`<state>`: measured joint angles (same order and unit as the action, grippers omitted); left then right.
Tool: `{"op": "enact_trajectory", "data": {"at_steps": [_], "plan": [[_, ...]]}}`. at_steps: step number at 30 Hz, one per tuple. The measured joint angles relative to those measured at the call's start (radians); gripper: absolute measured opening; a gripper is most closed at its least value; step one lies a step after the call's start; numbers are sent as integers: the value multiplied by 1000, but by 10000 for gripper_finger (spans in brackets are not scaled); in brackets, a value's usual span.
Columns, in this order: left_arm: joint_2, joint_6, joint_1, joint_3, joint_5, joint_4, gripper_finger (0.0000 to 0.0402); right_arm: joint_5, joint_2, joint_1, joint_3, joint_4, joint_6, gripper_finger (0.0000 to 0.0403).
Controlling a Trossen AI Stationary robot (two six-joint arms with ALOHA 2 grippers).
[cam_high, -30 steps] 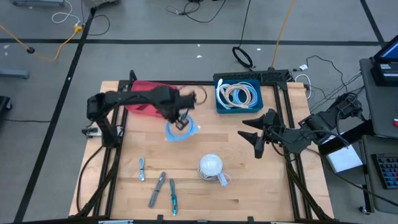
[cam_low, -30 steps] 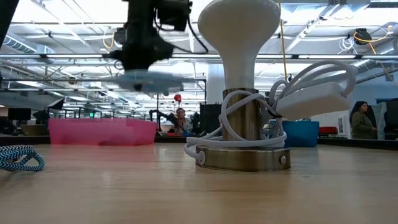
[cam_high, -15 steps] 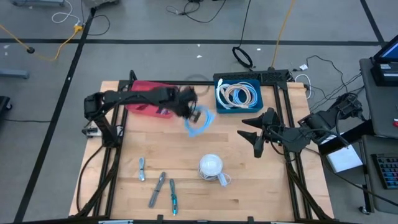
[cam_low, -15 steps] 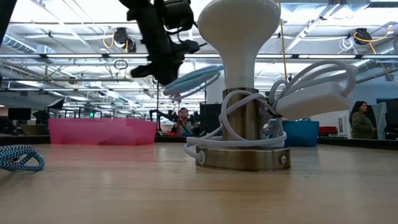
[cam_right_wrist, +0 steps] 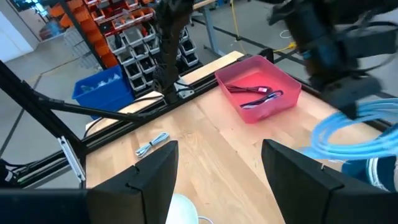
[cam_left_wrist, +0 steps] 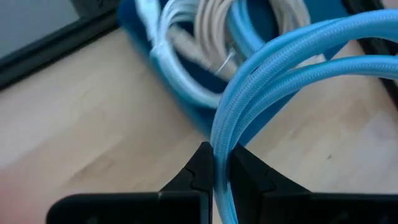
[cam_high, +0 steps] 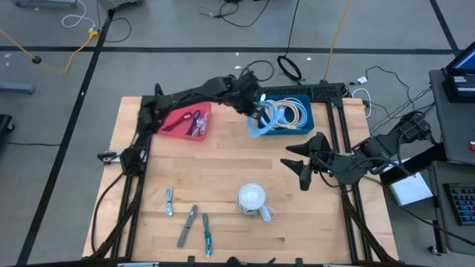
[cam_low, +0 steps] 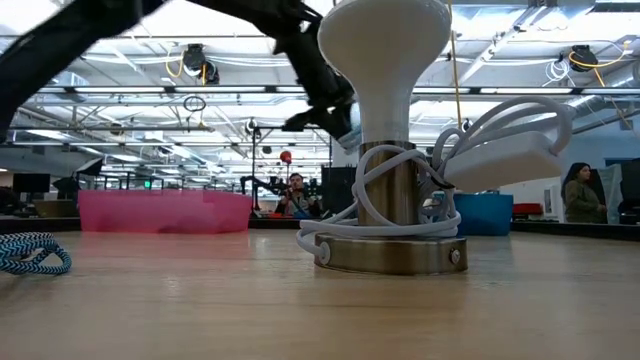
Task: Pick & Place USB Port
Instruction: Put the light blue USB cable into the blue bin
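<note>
A coiled light-blue braided cable (cam_high: 260, 124) hangs in the air at the near-left corner of the blue bin (cam_high: 297, 127), which holds white and pale coiled cables (cam_high: 284, 111). My left gripper (cam_high: 254, 113) is shut on the coil, its arm stretched from the table's left toward the far right. In the left wrist view the coil's loops (cam_left_wrist: 280, 62) reach out over the bin's wall (cam_left_wrist: 186, 106). My right gripper (cam_high: 297, 162) waits open over the table's right side, pointing left; its wrist view shows the blue coil (cam_right_wrist: 348, 134) and the pink bin (cam_right_wrist: 258, 93). My left gripper pinches the light-blue coil between its two fingers (cam_left_wrist: 200, 165), which lie across a bundle of several strands (cam_left_wrist: 221, 134) at one side of the coil. The coil is lifted clear and its loops stick out beyond the fingertips over the blue bin's edge.
A pink bin (cam_high: 184, 121) with dark cables sits at the far left. A white-globed lamp with a wrapped white cord (cam_high: 252, 199) stands near the centre front. Several small cables (cam_high: 190, 222) lie at the near left. A blue-black braided cable (cam_low: 30, 252) shows in the low view.
My left gripper has carried the blue coil from above the table's middle, beside the pink bin, toward the far right edge to the blue bin's near-left corner. The arm has stretched out and the wrist has turned. The coil has stayed lifted clear, swinging and tilting along.
</note>
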<state>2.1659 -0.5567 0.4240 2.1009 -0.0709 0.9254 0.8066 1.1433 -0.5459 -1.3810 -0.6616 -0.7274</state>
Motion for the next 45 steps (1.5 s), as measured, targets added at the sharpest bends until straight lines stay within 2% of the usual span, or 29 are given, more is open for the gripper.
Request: {"op": "enact_trajectory", "data": {"at_steps": [5, 10, 14, 16, 19, 21, 23, 27, 29, 31, 34, 40, 43, 45], "plan": [[151, 13, 14, 245, 1, 70, 26, 0, 0, 0, 0, -20, -47, 224], [180, -22, 32, 245, 28, 40, 26, 11, 0, 1, 0, -101, -127, 224], [178, 14, 24, 245, 44, 42, 26, 113, 13, 33, 0, -364, -437, 219], [160, 38, 8, 245, 62, 45, 26, 126, 15, 68, 14, -483, -584, 217], [108, 77, -29, 245, 103, 67, 26, 107, 0, 162, 76, -524, -676, 219], [69, 107, -64, 246, 158, 86, 26, 54, -16, 238, 127, -459, -666, 223], [36, 132, -101, 246, 216, 112, 26, -11, -30, 317, 192, -320, -596, 228], [-7, 144, -166, 246, 274, 146, 26, -217, -40, 446, 341, 176, -383, 239], [-20, 146, -188, 246, 308, 179, 26, -324, -40, 486, 407, 407, -325, 244], [-21, 152, -208, 246, 346, 223, 26, -401, -30, 520, 456, 562, -313, 250], [-22, 154, -236, 245, 365, 298, 25, -464, -24, 553, 491, 598, -316, 256], [-26, 150, -284, 245, 376, 303, 24, -479, -20, 581, 505, 629, -271, 250], [-29, 150, -287, 245, 376, 300, 12, -482, -18, 596, 505, 620, -247, 207], [-31, 153, -288, 245, 373, 310, 11, -503, -17, 609, 505, 616, -222, 155]]}}
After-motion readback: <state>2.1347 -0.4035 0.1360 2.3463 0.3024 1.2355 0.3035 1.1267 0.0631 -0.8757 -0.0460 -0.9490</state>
